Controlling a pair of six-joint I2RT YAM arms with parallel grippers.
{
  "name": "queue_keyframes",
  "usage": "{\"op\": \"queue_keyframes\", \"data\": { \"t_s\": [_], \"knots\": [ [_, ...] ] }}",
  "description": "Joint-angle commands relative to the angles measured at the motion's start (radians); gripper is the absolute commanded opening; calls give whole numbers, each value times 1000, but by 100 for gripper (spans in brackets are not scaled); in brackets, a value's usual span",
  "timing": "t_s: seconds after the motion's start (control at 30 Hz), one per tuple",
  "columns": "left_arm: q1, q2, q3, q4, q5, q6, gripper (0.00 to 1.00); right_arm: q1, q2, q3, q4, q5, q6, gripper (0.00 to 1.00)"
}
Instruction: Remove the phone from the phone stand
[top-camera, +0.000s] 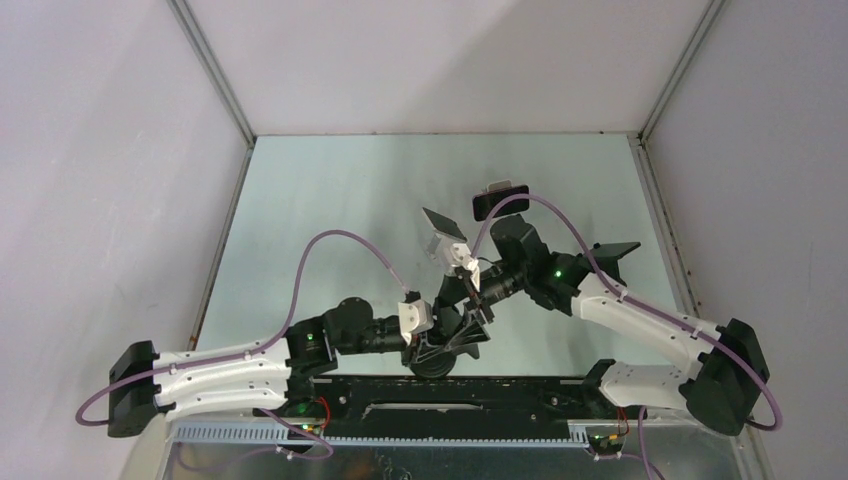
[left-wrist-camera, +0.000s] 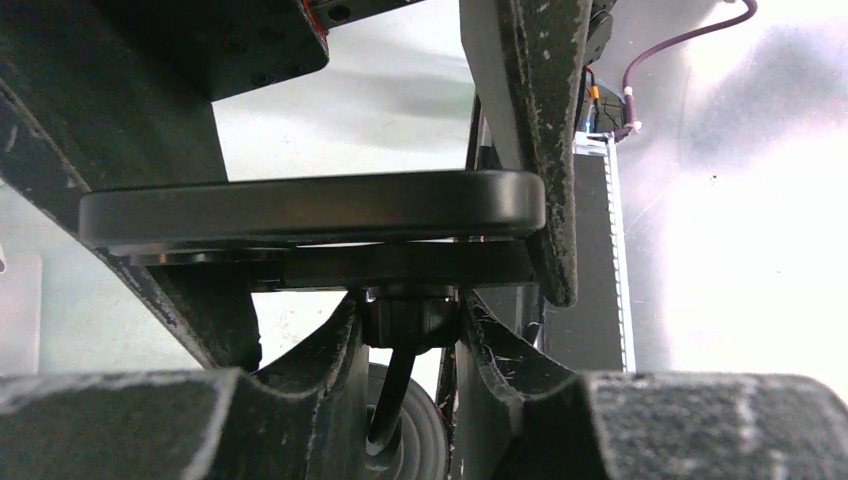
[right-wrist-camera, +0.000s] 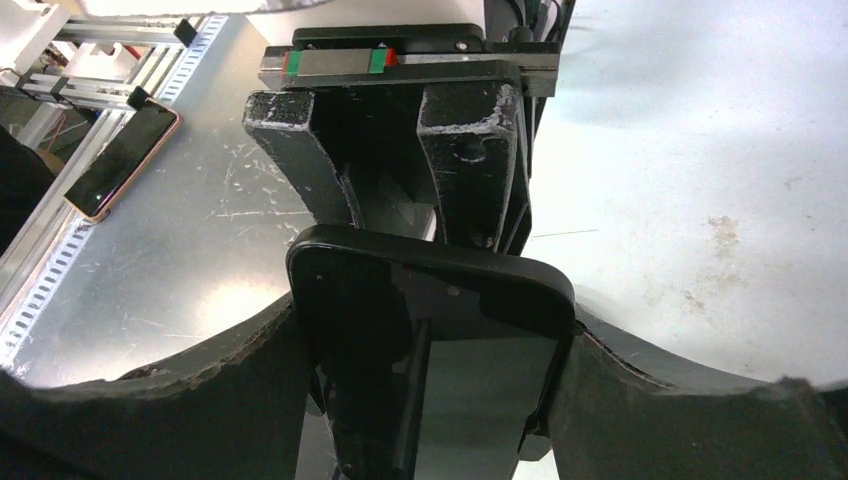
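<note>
Right wrist: right gripper (right-wrist-camera: 432, 320) clamps phone (right-wrist-camera: 430, 375), left gripper (left-wrist-camera: 410, 330) seemingly pinches phone stand (left-wrist-camera: 400, 264); a slipping pinch could topple it

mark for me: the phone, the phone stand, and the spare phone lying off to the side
phone (right-wrist-camera: 445, 350): right wrist view, middle of its dark face.
phone stand (left-wrist-camera: 410, 314): left wrist view, joint under the cradle plate.
spare phone (right-wrist-camera: 120, 160): right wrist view, middle of its screen.
</note>
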Motion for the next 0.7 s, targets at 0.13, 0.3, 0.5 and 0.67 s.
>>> {"op": "queue_keyframes", "data": {
  "t_s": [0.13,0.3,0.5,0.67],
  "knots": [
    [-156,-15,43,81,547,-41,0,-32,13,-27,11,378,-159,0],
    [-159,-8,45,77,553,-39,0,-30,-16,-27,-17,300,-143,0],
    [-161,-8,37,78,548,-39,0,-20,-45,-27,-54,213,-119,0],
    [-161,-9,22,91,529,-41,0,19,-68,-27,-72,239,-84,0]
  ]
}}
